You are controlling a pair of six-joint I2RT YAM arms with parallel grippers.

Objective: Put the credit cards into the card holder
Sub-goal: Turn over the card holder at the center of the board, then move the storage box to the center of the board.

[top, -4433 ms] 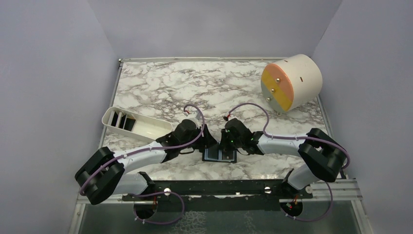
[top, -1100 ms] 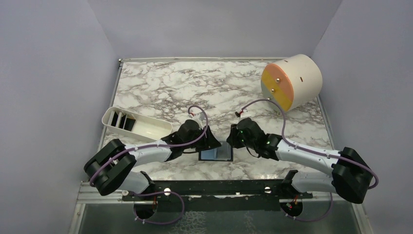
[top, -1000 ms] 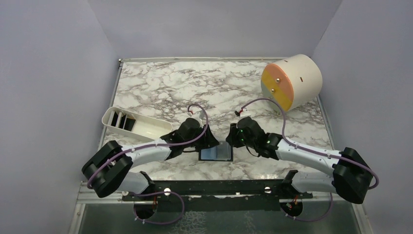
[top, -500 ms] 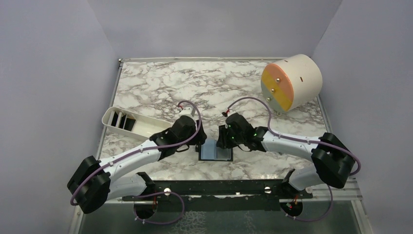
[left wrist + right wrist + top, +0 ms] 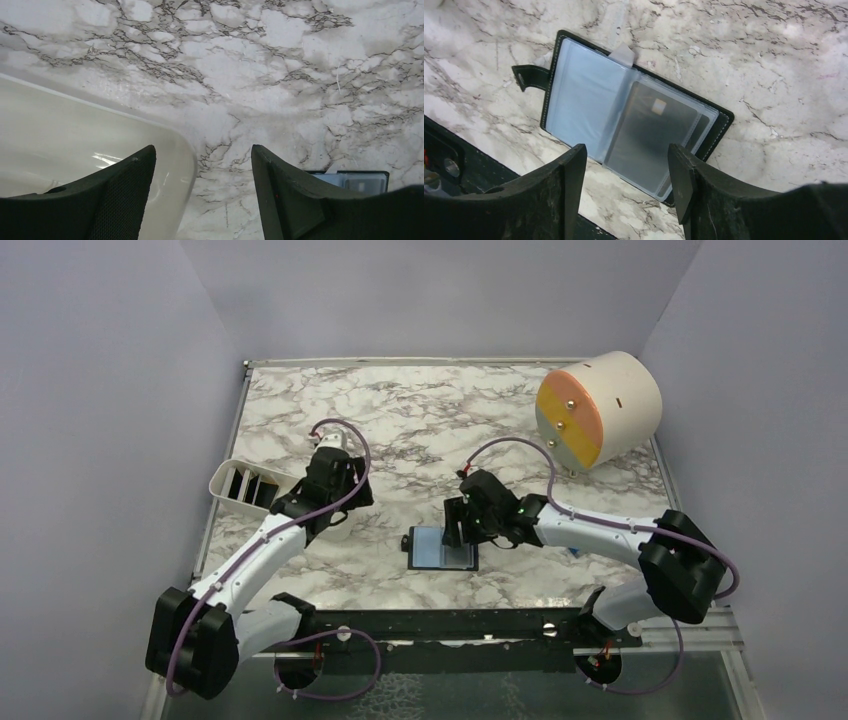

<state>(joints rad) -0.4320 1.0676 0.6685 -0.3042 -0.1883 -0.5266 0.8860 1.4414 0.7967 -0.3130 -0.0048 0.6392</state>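
After left end effector (image 5: 202, 150) withdrew, holder (image 5: 441, 548) stays.

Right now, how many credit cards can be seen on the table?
4: three dark cards stand at the white tray's left end, one sits in a clear sleeve of the open card holder. Another may hide behind it.

The black card holder (image 5: 432, 549) lies open, pale blue side up, toward the bench's (image 5: 440, 420) near edge, with the right hand (image 5: 457, 526) over its right half. By the left edge, the left hand (image 5: 338, 508) hovers above the white tray (image 5: 218, 483) holding upright dark credit cards (image 5: 252, 487).
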